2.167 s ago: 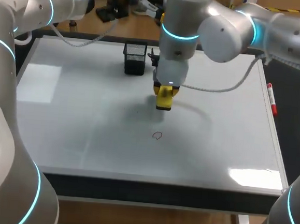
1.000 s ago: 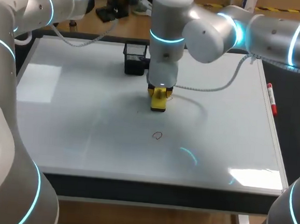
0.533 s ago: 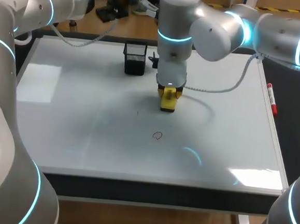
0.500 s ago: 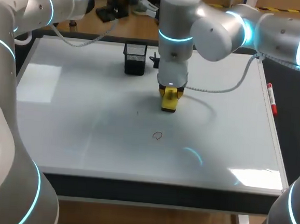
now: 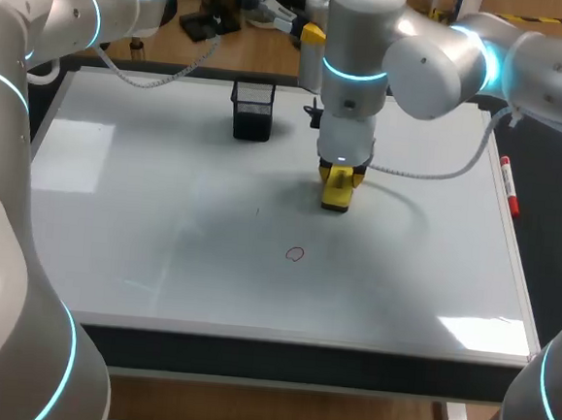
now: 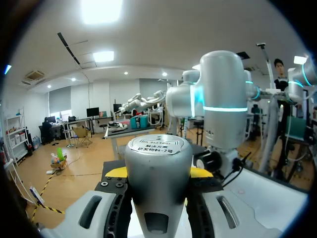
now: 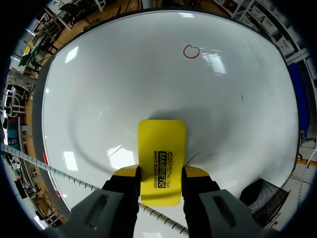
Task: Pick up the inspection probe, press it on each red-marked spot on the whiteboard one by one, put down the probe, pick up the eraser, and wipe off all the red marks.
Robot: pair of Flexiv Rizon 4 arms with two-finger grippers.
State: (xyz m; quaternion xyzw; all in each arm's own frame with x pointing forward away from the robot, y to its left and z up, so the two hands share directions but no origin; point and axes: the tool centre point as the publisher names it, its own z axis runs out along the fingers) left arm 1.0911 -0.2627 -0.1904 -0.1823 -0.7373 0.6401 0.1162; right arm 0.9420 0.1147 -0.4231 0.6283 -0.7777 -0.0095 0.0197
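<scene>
Erasure is the step in hand. The right gripper (image 7: pixel 161 174) is closed on the yellow eraser (image 5: pixel 336 197), one fingertip on each long side, gripping its rear end so that most of the block projects ahead of the fingers. In the head view the eraser sits low over the whiteboard (image 5: pixel 144 219), just right of the board's centre and nearer the far edge than the near edge. It appears to be touching the surface or just above it; the views do not settle which.

One red mark (image 5: pixel 295 254), a small open circle, shows on the board, between the eraser and the near edge and a little to the left. No other red mark is visible.

The next move, as judged: carry the eraser towards the near edge and slightly left until it covers the circle, keep the face flat and pressed down, then stroke across the mark until no red shows.

The right arm (image 5: pixel 420 56) comes in over the far right corner, its wrist section upright above the eraser and the gripper pointing straight down.

The left arm (image 5: pixel 83 5) is held up near the middle of the far edge. The left gripper (image 6: pixel 159 172) faces out into the room; it is closed on the probe.

The probe is a grey cylinder with a label on its top. A black mesh basket (image 5: pixel 253 111) stands near the far edge, and a red marker (image 5: pixel 508 187) lies along the right edge.
</scene>
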